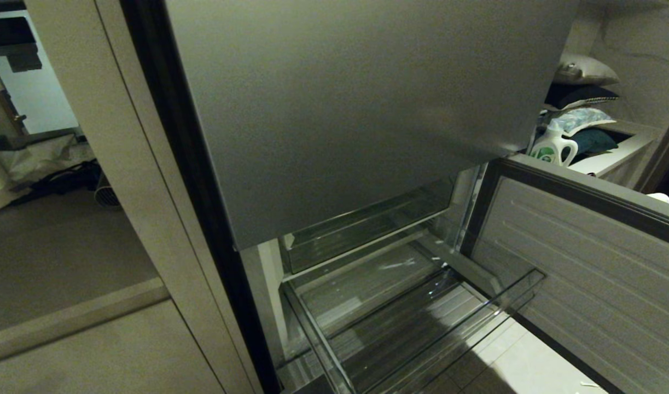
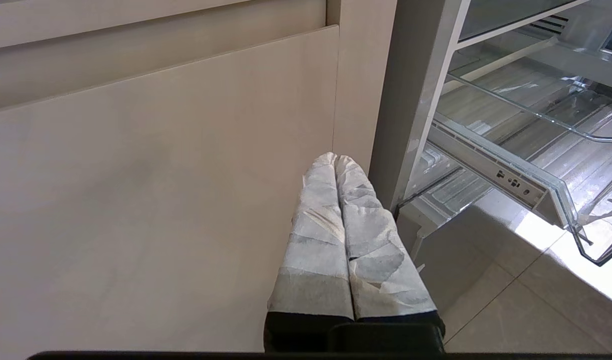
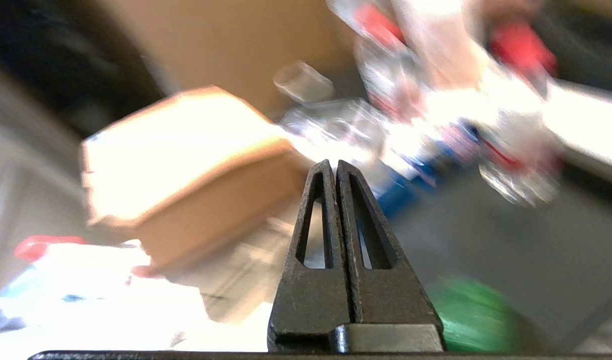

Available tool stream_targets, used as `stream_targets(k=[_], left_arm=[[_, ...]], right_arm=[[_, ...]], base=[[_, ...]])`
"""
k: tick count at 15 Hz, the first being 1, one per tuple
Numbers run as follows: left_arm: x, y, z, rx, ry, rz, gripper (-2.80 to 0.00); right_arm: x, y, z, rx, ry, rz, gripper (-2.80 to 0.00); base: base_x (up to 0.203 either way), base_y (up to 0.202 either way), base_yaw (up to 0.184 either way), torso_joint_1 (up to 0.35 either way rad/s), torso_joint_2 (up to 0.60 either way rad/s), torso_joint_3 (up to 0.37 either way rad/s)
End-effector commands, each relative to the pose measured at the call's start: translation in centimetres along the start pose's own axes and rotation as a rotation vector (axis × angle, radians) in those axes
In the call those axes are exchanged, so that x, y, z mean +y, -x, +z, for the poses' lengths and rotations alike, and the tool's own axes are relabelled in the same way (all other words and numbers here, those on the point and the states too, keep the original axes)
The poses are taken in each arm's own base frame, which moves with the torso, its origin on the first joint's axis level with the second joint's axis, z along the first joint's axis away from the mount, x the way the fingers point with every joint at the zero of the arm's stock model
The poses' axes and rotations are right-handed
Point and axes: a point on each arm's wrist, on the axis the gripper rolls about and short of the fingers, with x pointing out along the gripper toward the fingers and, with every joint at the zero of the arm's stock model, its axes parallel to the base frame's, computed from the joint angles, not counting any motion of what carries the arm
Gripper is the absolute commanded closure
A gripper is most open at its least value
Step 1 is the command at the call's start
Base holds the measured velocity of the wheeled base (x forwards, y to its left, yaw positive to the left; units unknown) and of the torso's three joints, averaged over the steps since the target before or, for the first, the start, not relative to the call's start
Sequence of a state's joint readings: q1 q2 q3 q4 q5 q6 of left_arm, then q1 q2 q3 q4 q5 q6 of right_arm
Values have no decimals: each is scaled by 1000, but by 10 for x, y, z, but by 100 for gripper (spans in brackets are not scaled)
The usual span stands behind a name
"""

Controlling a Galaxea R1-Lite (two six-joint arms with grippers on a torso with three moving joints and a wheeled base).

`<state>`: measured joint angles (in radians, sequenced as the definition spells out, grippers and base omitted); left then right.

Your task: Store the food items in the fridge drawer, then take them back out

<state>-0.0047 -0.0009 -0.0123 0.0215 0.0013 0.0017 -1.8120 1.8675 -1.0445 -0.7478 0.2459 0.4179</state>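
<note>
The fridge drawer (image 1: 400,323) is pulled out below the grey upper door, clear and ribbed, with nothing in it; it also shows in the left wrist view (image 2: 561,145). Neither arm appears in the head view. My right gripper (image 3: 334,164) is shut on nothing, away from the fridge, over a blurred clutter. A green rounded piece (image 3: 473,312), apparently one of the food items, lies close beside the base of its fingers. The tan one is out of view. My left gripper (image 2: 336,157), its fingers wrapped in pale tape, is shut and parked beside the beige cabinet panel (image 2: 160,175).
The lower fridge door (image 1: 586,273) swings open on the right of the drawer. A white-and-green detergent jug (image 1: 553,146) stands on a ledge behind it. A cardboard box (image 3: 185,165) and several bottles (image 3: 436,100) lie ahead of the right gripper.
</note>
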Motion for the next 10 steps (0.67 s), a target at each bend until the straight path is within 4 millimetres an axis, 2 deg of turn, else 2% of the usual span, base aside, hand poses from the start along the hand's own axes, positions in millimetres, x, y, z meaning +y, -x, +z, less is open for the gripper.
stream_targets(k=[1, 3, 5, 8, 10], left_arm=[[0, 0, 0, 1, 0, 2, 0], [0, 0, 0, 1, 0, 0, 0], [0, 0, 0, 1, 0, 1, 0], [0, 0, 0, 1, 0, 1, 0], [0, 0, 0, 1, 0, 1, 0]], right_arm=[[83, 74, 59, -187, 32, 210, 0], [139, 116, 62, -205, 18, 413, 0], [179, 160, 56, -187, -10, 616, 0], [223, 223, 35, -67, -71, 961, 0], [239, 269, 20, 68, -113, 1207, 0]], base=[[0, 0, 0, 0, 0, 0], [0, 0, 0, 0, 0, 0], [0, 0, 0, 0, 0, 0], [0, 0, 0, 0, 0, 0], [0, 0, 0, 0, 0, 0]])
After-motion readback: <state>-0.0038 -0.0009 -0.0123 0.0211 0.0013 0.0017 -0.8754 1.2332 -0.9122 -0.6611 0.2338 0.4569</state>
